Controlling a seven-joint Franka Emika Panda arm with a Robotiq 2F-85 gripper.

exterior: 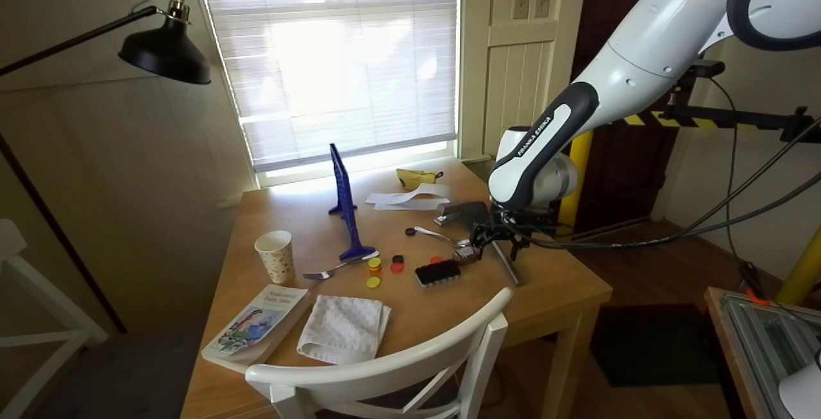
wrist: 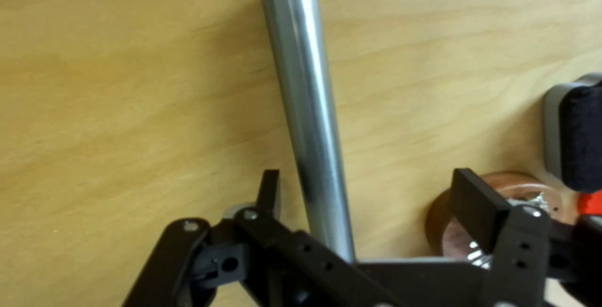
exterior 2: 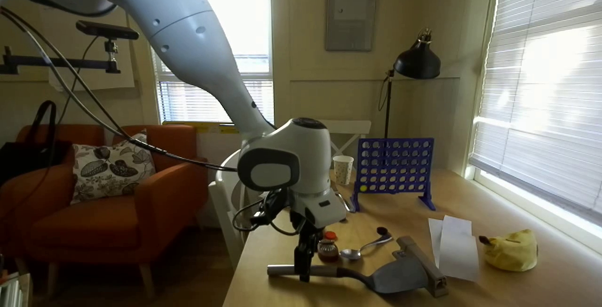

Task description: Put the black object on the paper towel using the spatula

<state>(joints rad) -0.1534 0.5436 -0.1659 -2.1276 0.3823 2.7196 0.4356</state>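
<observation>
The black object (exterior: pixel 438 273) is an oblong black block with a grey base, lying on the table in an exterior view. Part of it shows at the right edge of the wrist view (wrist: pixel 583 133). The spatula lies on the table; its grey blade (exterior 2: pixel 400 275) rests against a long grey-brown object, and its silvery handle (wrist: pixel 305 105) runs between my fingers. My gripper (wrist: pixel 371 189) is open around the handle, nearer to it on the left finger. It also shows low over the handle in an exterior view (exterior 2: pixel 304 262). A folded white towel (exterior: pixel 345 328) lies near the chair.
A brown glass jar (exterior: pixel 465 254) stands close to my right finger. A spoon (exterior 2: pixel 353 253), coloured discs (exterior: pixel 374 265), a fork (exterior: pixel 327 273), a blue upright game frame (exterior: pixel 346 207), a paper cup (exterior: pixel 276 257) and a book (exterior: pixel 256 326) are on the table. A white chair (exterior: pixel 397 367) stands at its edge.
</observation>
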